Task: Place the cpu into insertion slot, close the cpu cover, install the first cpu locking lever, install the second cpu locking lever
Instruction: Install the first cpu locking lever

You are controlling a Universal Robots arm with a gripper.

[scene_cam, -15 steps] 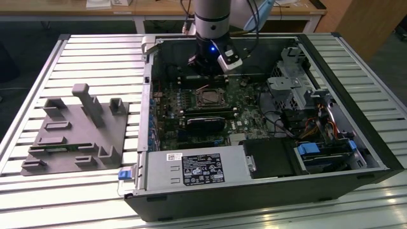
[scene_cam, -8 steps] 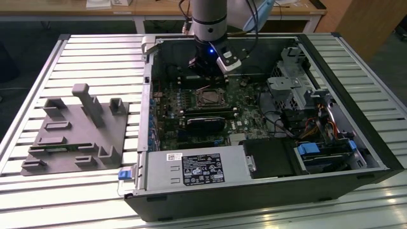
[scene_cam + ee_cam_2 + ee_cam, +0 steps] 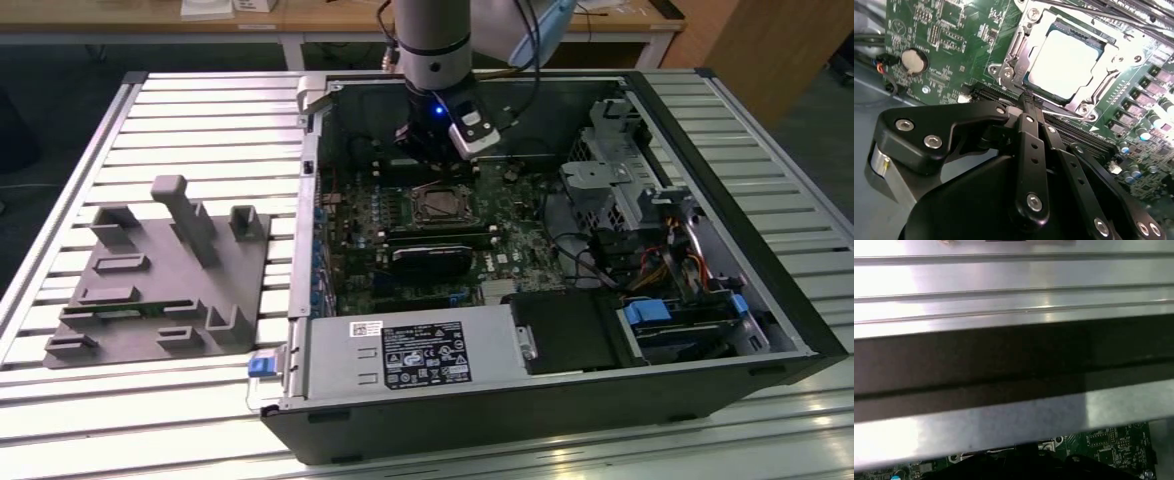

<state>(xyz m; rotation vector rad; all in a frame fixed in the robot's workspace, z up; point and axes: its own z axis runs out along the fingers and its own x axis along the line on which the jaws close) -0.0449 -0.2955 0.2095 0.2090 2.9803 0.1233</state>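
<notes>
In the second wrist view the cpu (image 3: 1064, 60) lies flat in the insertion slot (image 3: 1081, 106), its silver-grey top showing. The cpu cover (image 3: 1015, 59), a silvery frame, lies down around it. My gripper (image 3: 1028, 101) is shut with nothing between its black fingers. Its tips hover just beside one edge of the socket, over a long black slot. In the exterior view the gripper (image 3: 434, 152) hangs inside the open computer case, slightly behind the insertion slot (image 3: 439, 205) on the green board.
A black card (image 3: 434, 255) stands just in front of the socket. The power supply (image 3: 414, 355) fills the case's front and a drive cage (image 3: 607, 180) lines the exterior view's right. A grey fixture (image 3: 160, 270) sits on the table at the exterior view's left.
</notes>
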